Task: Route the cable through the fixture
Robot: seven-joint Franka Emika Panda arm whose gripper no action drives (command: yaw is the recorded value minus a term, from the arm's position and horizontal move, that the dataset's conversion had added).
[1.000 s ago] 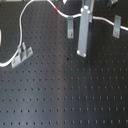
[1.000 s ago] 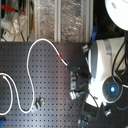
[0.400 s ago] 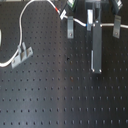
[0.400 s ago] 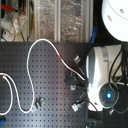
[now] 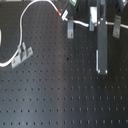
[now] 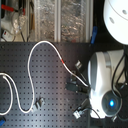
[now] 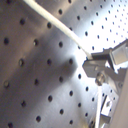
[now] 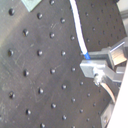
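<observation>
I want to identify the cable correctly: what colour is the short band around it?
Red. The band on the white cable shows best in the second exterior view.

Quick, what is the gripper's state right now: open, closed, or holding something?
Gripper: closed on the cable, as both wrist views show.

This is a lab bench. The table point(image 5: 50, 95) beneath the end effector is a black optical breadboard with a regular grid of threaded holes, seen in both exterior views. Small metal brackets point(image 5: 22, 54) stand bolted to it. Beyond the table in the second exterior view lie foil-wrapped trays point(image 6: 60, 20) and tangled wires point(image 6: 12, 17).
</observation>
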